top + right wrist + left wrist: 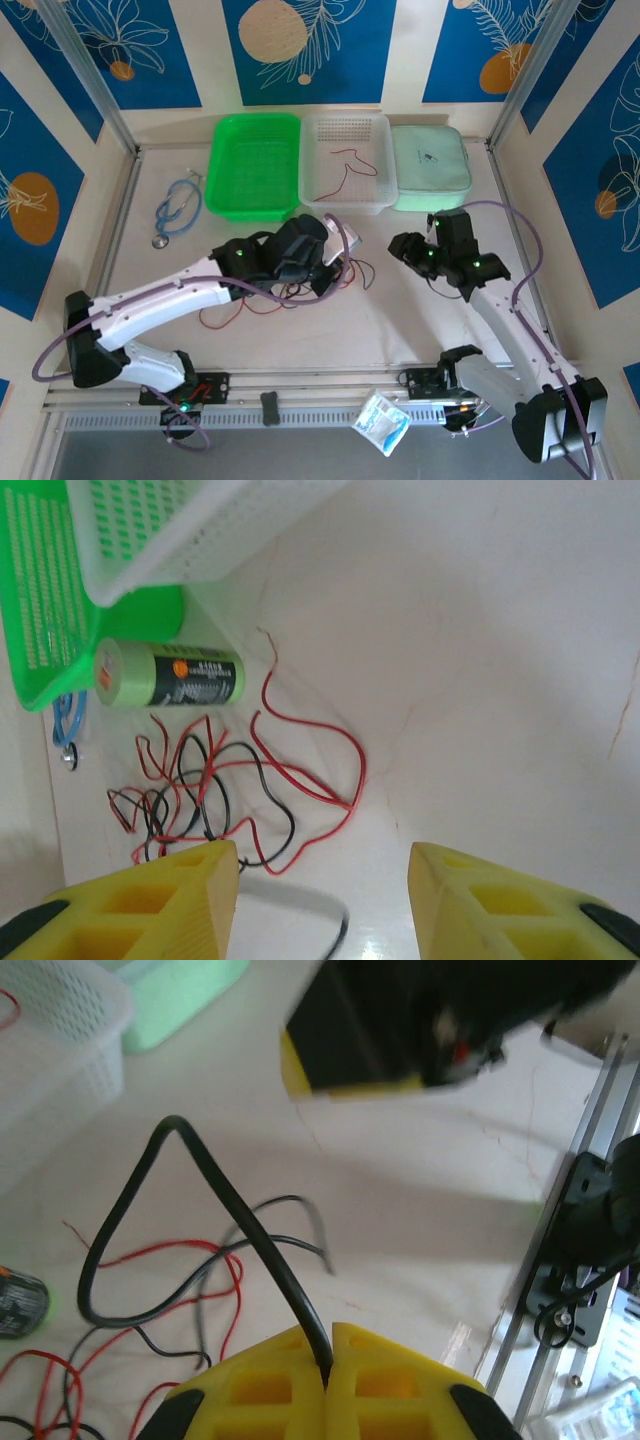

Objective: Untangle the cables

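Bare bench [400,320] lies open along the near edge between the arm bases. At the bench's middle the left claw [328,1338] is clamped on a black cable [235,1210] that loops up from the tangle of red and black cables [205,780] just beside it. The right claw [322,858], jaws apart, hovers right of the tangle, touching nothing. Along the far edge stand a green basket [215,170], a white basket [345,207] holding one red cable [352,152], and a mint case [430,160]

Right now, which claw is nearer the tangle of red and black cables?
Left. The left claw sits right at the cables, shut on a black cable from the pile. The right claw hangs open off to their right, touching none.
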You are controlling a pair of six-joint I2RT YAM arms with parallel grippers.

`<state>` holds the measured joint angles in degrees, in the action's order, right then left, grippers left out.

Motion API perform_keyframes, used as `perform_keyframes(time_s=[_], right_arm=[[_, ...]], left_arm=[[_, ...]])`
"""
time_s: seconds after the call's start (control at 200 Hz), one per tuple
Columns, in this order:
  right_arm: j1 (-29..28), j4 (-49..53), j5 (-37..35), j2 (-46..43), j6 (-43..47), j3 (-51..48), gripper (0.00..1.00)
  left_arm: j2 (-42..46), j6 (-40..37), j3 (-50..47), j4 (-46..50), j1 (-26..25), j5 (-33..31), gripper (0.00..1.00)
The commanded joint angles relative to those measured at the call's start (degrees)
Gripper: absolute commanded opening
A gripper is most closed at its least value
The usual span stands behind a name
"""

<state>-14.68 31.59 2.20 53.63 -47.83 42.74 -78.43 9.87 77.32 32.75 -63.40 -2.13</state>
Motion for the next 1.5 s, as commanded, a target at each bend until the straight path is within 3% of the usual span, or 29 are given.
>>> perform_keyframes(time_s=[0.0, 0.22, 0.45, 0.695, 1.261, 1.496], right_arm=[[-2.3, -5.4, 2.3, -1.2, -6.1, -2.9, 0.46], [-6.7, -6.7, -0.6, -0.8, -8.8, -4.4, 0.44], [-6.6, -3.5, -0.6, -1.5, 0.4, -0.4, 0.44], [-4.9, -4.2, 5.8, 1.2, 10.0, 2.3, 0.45], [-4.5, -8.2, 17.6, 9.0, 12.8, 4.2, 0.44], [-4.4, -8.8, 18.0, 12.9, 14.1, 5.9, 0.44]], left_arm=[[-0.6, -1.9, 3.8, 7.5, -0.5, -2.1, 0.0], [-1.3, -3.7, 10.4, 8.9, -0.4, -3.6, 0.0], [-2.2, -6.2, 12.4, 10.1, -0.5, -5.2, 0.0], [-2.3, -6.8, 12.4, 9.8, -0.4, -4.5, 0.0], [-1.7, -7.7, 13.2, 8.8, -0.4, -3.2, 0.0], [-2.0, -7.7, 13.8, 8.6, -0.4, -1.9, 0.0]])
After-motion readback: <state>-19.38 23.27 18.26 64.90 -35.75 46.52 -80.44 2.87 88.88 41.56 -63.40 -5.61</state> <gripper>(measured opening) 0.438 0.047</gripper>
